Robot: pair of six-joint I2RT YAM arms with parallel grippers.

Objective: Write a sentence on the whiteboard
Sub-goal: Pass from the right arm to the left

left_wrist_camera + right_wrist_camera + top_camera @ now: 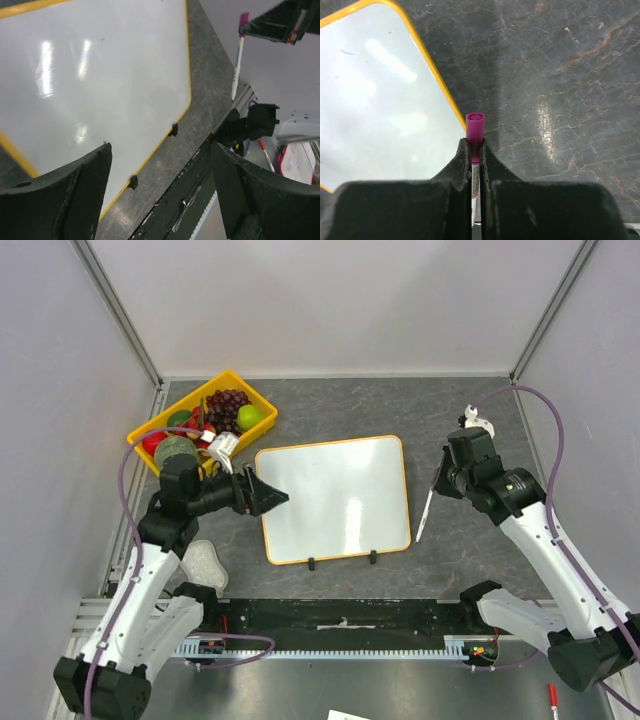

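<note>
Finds whiteboard point(335, 498) flat on bench point(450, 420), long axis running left to right, slightly skewed, clip feet point(312, 563) toward the arm bases. Places left tool point(268, 495) over its left edge, spread wide, grasping nothing. Places right tool point(440, 480) just off its right edge, clenched on a marker point(424, 512) slanting alongside that edge.

Pale grey walls point(330, 300) and aluminium corner posts point(120, 310) enclose a dark, marble-veined tabletop point(450, 570).

Orange-framed whiteboard point(335, 498) flat on dark table point(450, 410)
</note>
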